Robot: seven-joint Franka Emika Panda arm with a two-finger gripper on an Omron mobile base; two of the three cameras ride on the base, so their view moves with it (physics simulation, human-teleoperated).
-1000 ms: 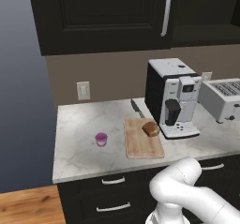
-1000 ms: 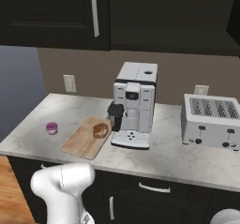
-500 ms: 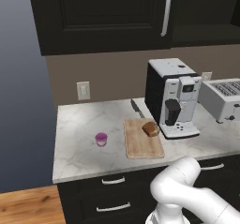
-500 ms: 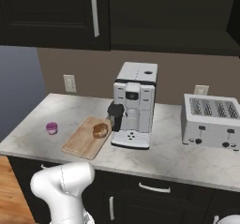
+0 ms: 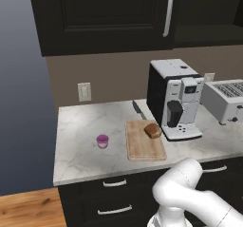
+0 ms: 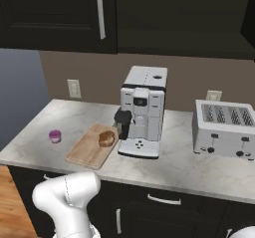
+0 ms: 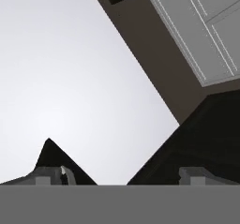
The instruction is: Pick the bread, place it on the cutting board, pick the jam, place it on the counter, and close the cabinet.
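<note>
1. Left base view. The bread (image 5: 152,130) lies on the far right corner of the cutting board (image 5: 144,146), just beside the coffee machine (image 5: 173,99). The jam (image 5: 102,140) stands on the counter (image 5: 80,147), apart from the board on its left. The cabinet (image 5: 102,14) above appears open on the right and shut on the left, with the silver bar handle (image 5: 167,10) vertical. Compared with the pictures of the last second, nothing has shifted: bread, jam and board hold the same places. Judged from this layout, every step of the task but closing the cabinet looks complete, and no further move on these objects is called for.

2. Right base view. The same arrangement is confirmed from the other side: bread (image 6: 106,138) on the board (image 6: 93,146), jam (image 6: 55,136) near the counter's (image 6: 184,165) left end, well apart from the board. This view shows the full toaster (image 6: 226,129), which the left view crops at its right edge. The left view, in turn, shows a knife (image 5: 138,109) behind the board, which the coffee machine (image 6: 142,111) hides here. The cabinet (image 6: 55,13) front is open to the right of the handle, with its inside visible.

3. Hand view. The gripper (image 7: 124,176) points away from the counter, toward a pale surface and a panelled light-grey door (image 7: 201,28). The two fingertips (image 7: 51,175) stand wide apart, with nothing between them. No task object appears here, unlike in both base views.
</note>
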